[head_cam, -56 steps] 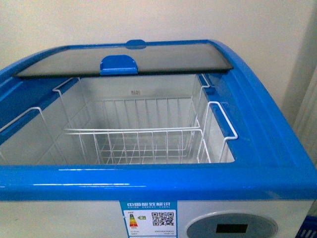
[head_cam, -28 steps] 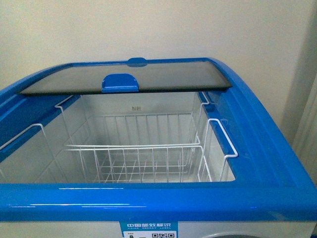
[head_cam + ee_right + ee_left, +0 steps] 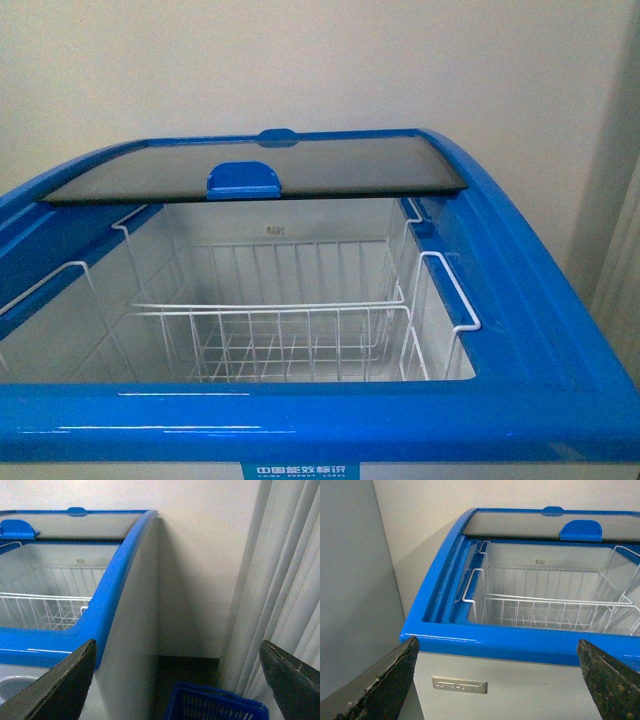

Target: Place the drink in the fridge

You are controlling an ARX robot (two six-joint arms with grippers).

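Fridge (image 3: 560,330) fills the front view, straight ahead of the robot. Blue top rim, white body below. Sliding glass lid (image 3: 330,165) pushed to the far end against the wall; blue lid handle (image 3: 244,179) sits at its near edge. Near half of the chest stands uncovered.

Inside: white wire basket (image 3: 270,335) hangs across the interior, nothing visible in it. Wire handle loops hook over the rim on both sides. Label strip with Chinese characters shows on the front face at the frame's lower edge.

Left wrist view: left tool (image 3: 497,680) spread wide, fingers dark and scuffed, nothing between them. It sits in front of the fridge's left front corner, apart from it. Metal nameplate (image 3: 459,685) on the white front panel.

Right wrist view: right tool (image 3: 177,680) also spread wide, holding nothing, off the fridge's right side. Blue plastic crate (image 3: 215,705) on the floor below; pale curtain (image 3: 280,580) to the right.

No drink visible in any view.
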